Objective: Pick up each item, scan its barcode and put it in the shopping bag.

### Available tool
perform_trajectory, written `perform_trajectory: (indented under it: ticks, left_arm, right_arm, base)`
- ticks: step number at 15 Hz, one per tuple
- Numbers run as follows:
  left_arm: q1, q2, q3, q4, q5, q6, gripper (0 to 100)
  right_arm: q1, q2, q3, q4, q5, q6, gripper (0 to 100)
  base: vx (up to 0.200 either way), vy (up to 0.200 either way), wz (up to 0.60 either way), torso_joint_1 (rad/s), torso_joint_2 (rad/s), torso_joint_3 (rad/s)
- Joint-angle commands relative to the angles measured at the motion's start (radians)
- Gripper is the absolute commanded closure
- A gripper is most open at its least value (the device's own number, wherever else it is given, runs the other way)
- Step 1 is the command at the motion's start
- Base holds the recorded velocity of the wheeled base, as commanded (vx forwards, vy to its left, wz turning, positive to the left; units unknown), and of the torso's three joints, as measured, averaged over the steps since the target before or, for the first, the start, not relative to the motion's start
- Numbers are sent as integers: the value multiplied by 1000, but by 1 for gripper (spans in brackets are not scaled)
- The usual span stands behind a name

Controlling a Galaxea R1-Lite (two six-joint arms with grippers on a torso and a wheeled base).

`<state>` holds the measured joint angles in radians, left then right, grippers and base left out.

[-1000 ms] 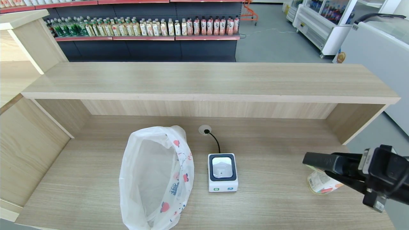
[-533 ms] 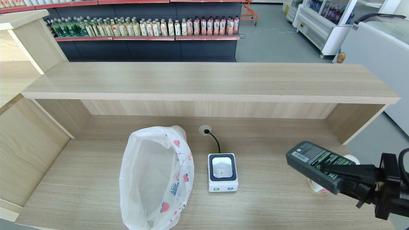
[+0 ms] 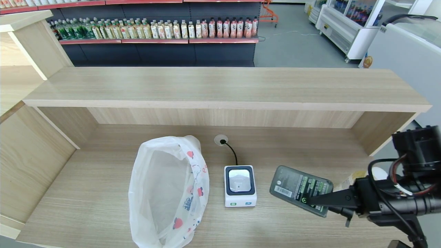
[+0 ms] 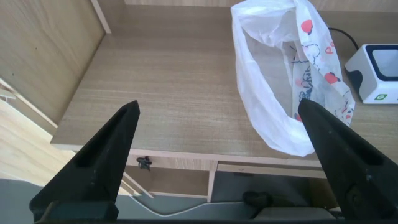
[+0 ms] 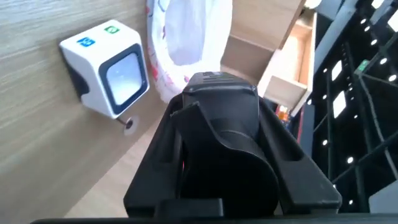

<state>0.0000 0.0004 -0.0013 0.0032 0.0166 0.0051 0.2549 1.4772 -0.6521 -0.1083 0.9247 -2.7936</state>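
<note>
Leftward across the desk (image 3: pixel 86 203) goes my right tool (image 3: pixel 318 201) over the last second, carrying the dark pack (image 3: pixel 300 190) from the right edge to just beside the scanner (image 3: pixel 240 185), and the pack now lies flatter than half a second ago. The right tool pinches the pack by its rear end, with the free end held off the desk and pointing at the scanner. In the right wrist view the pack (image 5: pixel 221 93) sits squarely between the fingers, and the scanner (image 5: pixel 109 74) and shopping bag (image 5: pixel 186 31) lie beyond it.

I judge the pack light, flat and fairly stiff, since it juts out without sagging. Its skin looks glossy, so it may slip if I tilt it fast. The end grip suits it, leaving the barcode (image 3: pixel 285 190) uncovered, but that face is turned upward, away from the scanner window.

My left tool (image 4: pixel 217 115) hangs spread wide above the near desk edge, beside the shopping bag (image 3: pixel 168 193).
</note>
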Motion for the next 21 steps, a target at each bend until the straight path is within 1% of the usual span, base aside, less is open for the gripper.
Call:
perform_trajectory:
  ticks: [1, 3, 4, 6, 11, 13, 15, 21]
  left_arm:
    - [0, 0, 0, 0, 0, -1, 0]
    - [0, 0, 1, 0, 0, -1, 0]
    - [0, 0, 0, 0, 0, -1, 0]
    - [0, 0, 0, 0, 0, -1, 0]
    - [0, 0, 0, 0, 0, -1, 0]
    - [0, 0, 0, 0, 0, -1, 0]
    - [0, 0, 0, 0, 0, -1, 0]
    - [0, 0, 0, 0, 0, 1, 0]
  right_arm:
    - [99, 164, -87, 4, 49, -86, 100]
    - [132, 224, -118, 4, 56, -86, 100]
    - [135, 248, -133, 4, 71, -86, 100]
    - [178, 287, -170, 25, 102, -86, 100]
    - [179, 316, -208, 29, 114, -86, 100]
    - [182, 333, -254, 27, 140, -86, 100]
    - [195, 347, -297, 25, 141, -86, 100]
    - [239, 362, -327, 25, 143, -86, 100]
  base:
    - [0, 0, 0, 0, 0, 0]
    - [0, 0, 0, 0, 0, 0]
    - [0, 0, 0, 0, 0, 0]
    - [0, 0, 0, 0, 0, 0]
    - [0, 0, 0, 0, 0, 0]
    - [0, 0, 0, 0, 0, 0]
    - [0, 0, 0, 0, 0, 0]
    - [0, 0, 0, 0, 0, 0]
